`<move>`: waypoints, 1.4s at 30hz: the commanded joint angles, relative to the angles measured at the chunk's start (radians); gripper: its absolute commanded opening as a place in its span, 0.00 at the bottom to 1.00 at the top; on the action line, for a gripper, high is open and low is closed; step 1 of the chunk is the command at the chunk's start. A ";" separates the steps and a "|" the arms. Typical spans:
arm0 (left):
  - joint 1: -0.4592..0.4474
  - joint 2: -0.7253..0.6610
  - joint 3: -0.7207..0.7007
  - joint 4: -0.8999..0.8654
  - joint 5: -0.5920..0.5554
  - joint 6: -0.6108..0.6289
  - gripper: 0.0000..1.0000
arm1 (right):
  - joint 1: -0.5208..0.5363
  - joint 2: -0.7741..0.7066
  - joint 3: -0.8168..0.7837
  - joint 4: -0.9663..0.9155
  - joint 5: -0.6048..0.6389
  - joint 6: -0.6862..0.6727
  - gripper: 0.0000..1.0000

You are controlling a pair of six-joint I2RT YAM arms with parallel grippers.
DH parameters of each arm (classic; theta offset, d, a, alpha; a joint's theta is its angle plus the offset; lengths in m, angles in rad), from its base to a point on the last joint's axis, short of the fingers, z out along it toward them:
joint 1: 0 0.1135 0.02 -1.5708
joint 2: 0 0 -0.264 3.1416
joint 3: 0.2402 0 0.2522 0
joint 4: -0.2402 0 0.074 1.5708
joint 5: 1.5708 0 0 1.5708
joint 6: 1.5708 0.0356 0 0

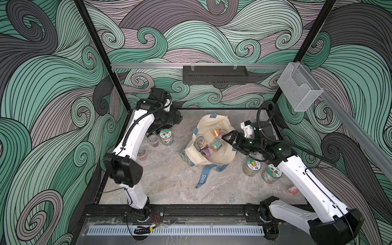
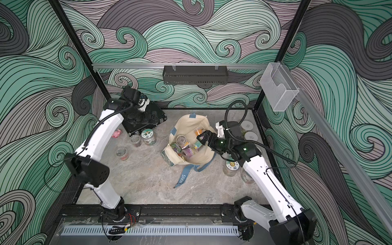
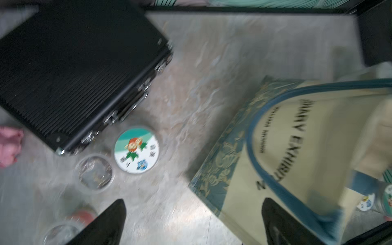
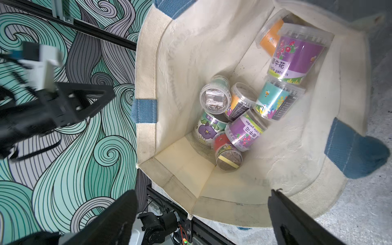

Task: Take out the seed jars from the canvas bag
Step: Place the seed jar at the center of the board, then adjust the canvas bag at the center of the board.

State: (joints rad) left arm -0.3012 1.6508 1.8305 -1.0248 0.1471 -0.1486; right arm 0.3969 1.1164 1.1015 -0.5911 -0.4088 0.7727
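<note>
The cream canvas bag [image 1: 220,158] [image 2: 192,121] lies open on the marble table, mouth facing the right arm. Several labelled seed jars [image 1: 209,144] [image 4: 244,125] lie piled inside it. My right gripper [image 1: 228,140] [image 2: 203,138] [image 4: 202,192] is open at the bag's mouth, with nothing between its fingers. Three jars [image 1: 166,136] stand outside the bag on the left, next to the black case. Two sticker-lid jars [image 1: 252,166] stand by the right arm. My left gripper [image 3: 194,201] hangs open and empty over bare table between the left jars [image 3: 136,149] and the bag [image 3: 297,148]; that view is blurred.
A flat black hard case [image 2: 146,119] [image 3: 74,74] lies at the back left under the left wrist. Pink lumps sit at the far left [image 2: 117,133] and front right [image 1: 293,189]. Two white-lidded jars [image 2: 247,125] stand at the back right. A strap [image 1: 203,176] trails towards the front.
</note>
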 commanded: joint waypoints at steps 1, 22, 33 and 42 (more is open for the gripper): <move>-0.106 -0.099 -0.181 0.313 0.041 0.080 0.98 | -0.003 0.054 0.046 -0.027 -0.016 -0.094 0.99; -0.279 -0.029 -0.319 0.369 0.085 0.116 0.26 | 0.367 0.392 0.035 0.207 0.043 -0.059 0.48; -0.367 -0.032 -0.353 0.390 0.025 0.176 0.04 | 0.355 0.225 -0.082 0.193 0.337 -0.104 0.58; -0.419 -0.085 -0.403 0.431 -0.036 0.235 0.00 | 0.239 0.135 -0.189 0.312 0.355 -0.102 0.72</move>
State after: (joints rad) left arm -0.6926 1.6051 1.4483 -0.6357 0.1356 0.0391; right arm 0.6590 1.2503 0.9360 -0.3412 -0.0822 0.6804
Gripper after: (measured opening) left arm 0.093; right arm 0.712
